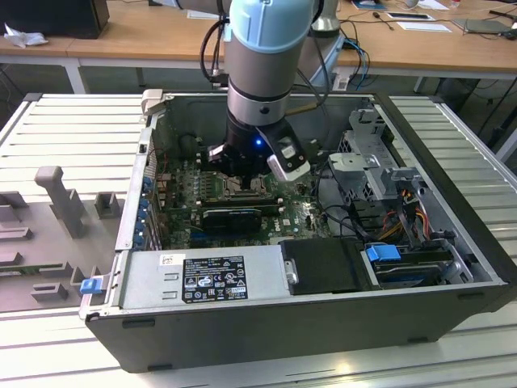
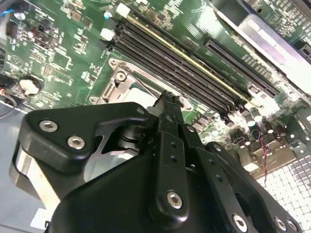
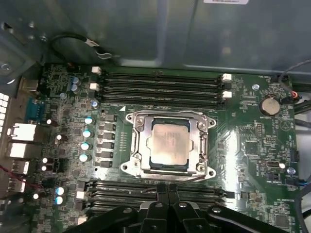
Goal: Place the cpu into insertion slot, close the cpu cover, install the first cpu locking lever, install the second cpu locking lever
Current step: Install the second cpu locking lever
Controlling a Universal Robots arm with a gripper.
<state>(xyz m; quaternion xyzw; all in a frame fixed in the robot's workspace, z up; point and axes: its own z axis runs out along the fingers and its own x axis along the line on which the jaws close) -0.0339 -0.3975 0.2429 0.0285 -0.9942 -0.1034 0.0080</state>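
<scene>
In the first wrist view the cpu [image 3: 167, 145] lies flat in the insertion slot [image 3: 127, 168] in the middle of the green motherboard. The grey cpu cover [image 3: 139, 141] lies down around it, and the chip's pale face shows through the cover's window. A thin metal lever rod [image 3: 187, 178] runs along the socket edge nearest my fingers. My gripper [image 3: 168, 190] is shut with nothing seen between its black fingers. Its tip hovers just beside that socket edge, over the memory slots. In the second wrist view the gripper's tip [image 2: 167, 99] points at the socket [image 2: 119, 80]. In the exterior view the gripper [image 1: 242, 179] reaches down into the open computer case.
Long black memory slots [image 3: 160, 85] flank the socket on two sides. A coin battery [image 3: 268, 105] sits off to one side. The case walls [image 1: 153, 162] enclose the board. A power supply [image 1: 202, 275] and a drive cage with cables [image 1: 380, 170] are at the exterior view's right and near side.
</scene>
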